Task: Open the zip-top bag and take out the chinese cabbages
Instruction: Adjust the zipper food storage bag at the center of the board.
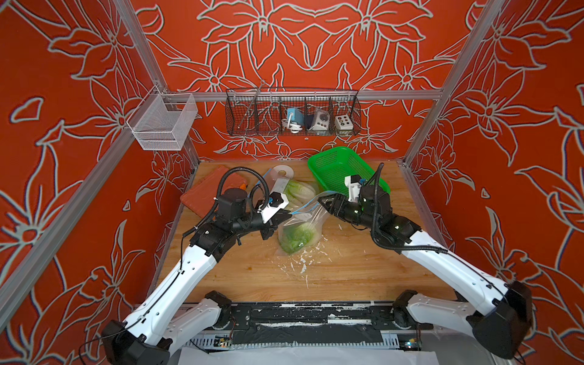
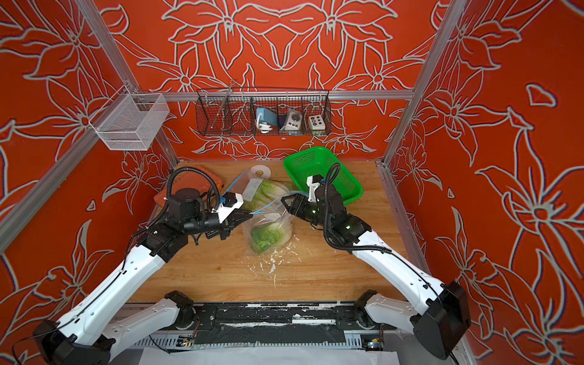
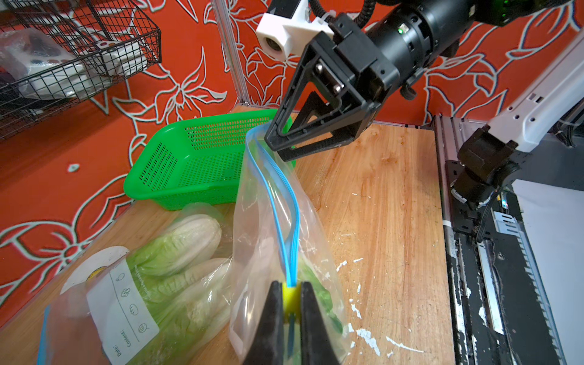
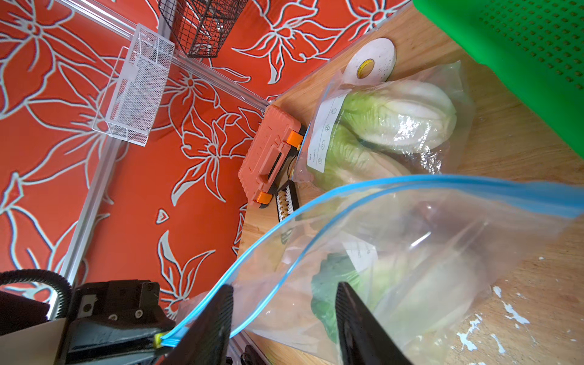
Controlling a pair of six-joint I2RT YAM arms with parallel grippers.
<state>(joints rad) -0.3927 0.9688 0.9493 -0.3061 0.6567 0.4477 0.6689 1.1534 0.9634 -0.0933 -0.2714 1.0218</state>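
Clear zip-top bag [image 1: 311, 218] upright mid-tabletop [image 1: 252, 268], blue zip partly parted, one green-tipped chinese cabbage [image 1: 297, 238] inside. At its 12 o'clock, two white-based cabbages [image 1: 298, 191] lie in a second bag [image 1: 278, 186].

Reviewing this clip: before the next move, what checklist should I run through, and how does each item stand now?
1. Left end effector shut on the yellow zip end of the zip-top bag: ok.
2. Right end effector gripping the bag's other top corner: not yet; its jaws stand apart there.
3. Blue zip tracks parted wide enough for a cabbage: not ok, only a narrow gap.
4. Chinese cabbage out of the held bag: not ok, inside.
5. Second bag behind, holding two cabbages, opened: cannot tell.
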